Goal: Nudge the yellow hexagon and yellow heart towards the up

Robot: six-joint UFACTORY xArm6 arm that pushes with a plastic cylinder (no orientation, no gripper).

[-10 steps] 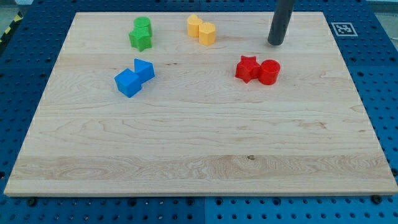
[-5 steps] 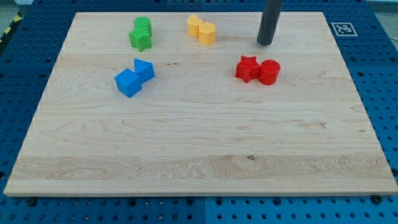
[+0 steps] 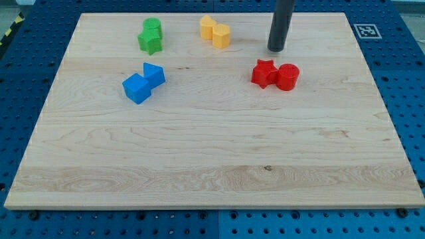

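- Camera view: my tip (image 3: 276,50) rests on the wooden board (image 3: 212,153), bare rod with no hand, touching no block.
- The yellow hexagon (image 3: 221,36) and yellow heart (image 3: 208,27) touch each other near the board's top edge, at 9 o'clock from my tip, apart from it.
- At 6 o'clock, just beside my tip, sit the red star (image 3: 264,73) and red cylinder (image 3: 288,76), touching.
- 2 green blocks (image 3: 151,36) lie at 9 o'clock of the yellow pair.
- 2 blue blocks (image 3: 143,82) sit at 6 o'clock of the green ones.
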